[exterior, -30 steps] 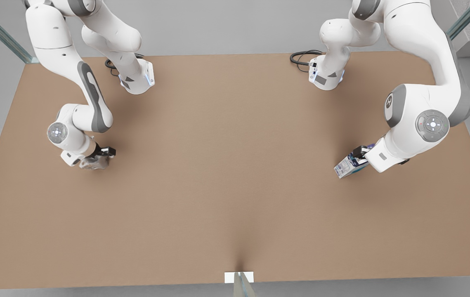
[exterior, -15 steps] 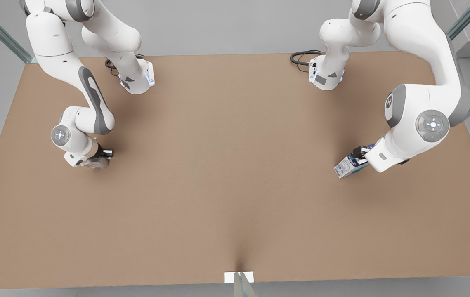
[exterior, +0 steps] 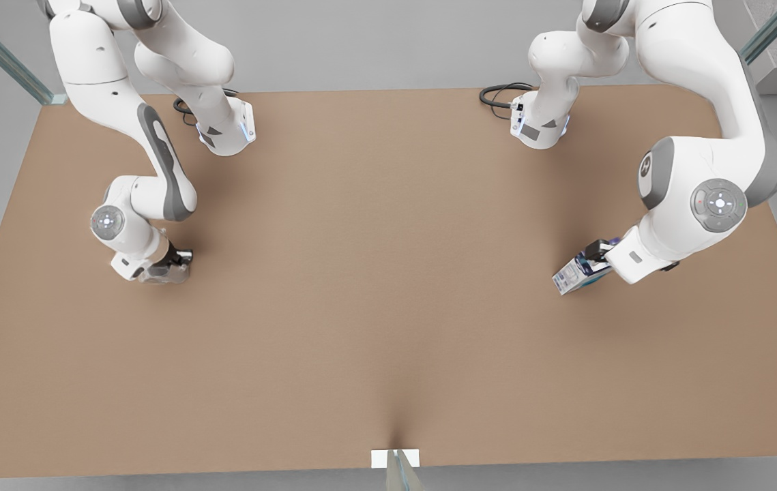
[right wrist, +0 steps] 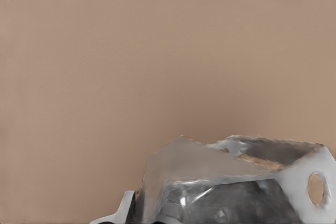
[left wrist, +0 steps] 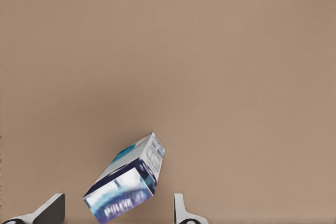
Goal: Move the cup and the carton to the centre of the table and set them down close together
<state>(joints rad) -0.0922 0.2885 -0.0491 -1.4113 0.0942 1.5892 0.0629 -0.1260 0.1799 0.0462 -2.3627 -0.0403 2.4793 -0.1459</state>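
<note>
Your left gripper (exterior: 591, 258), near the table's (exterior: 388, 286) short edge, straddles the carton (exterior: 574, 275), fingers spread. Your right gripper (exterior: 171, 264), by the opposite edge, clasps the cup (exterior: 163, 274).

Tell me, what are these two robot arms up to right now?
Each arm is at its own object, far apart on the table. The left gripper, on the front view's right, straddles the carton, its fingers open on either side and not yet touching. The right gripper, on the front view's left, is down at the cup; whether it grips is unclear. Neither object has reached the table's centre yet.
</note>
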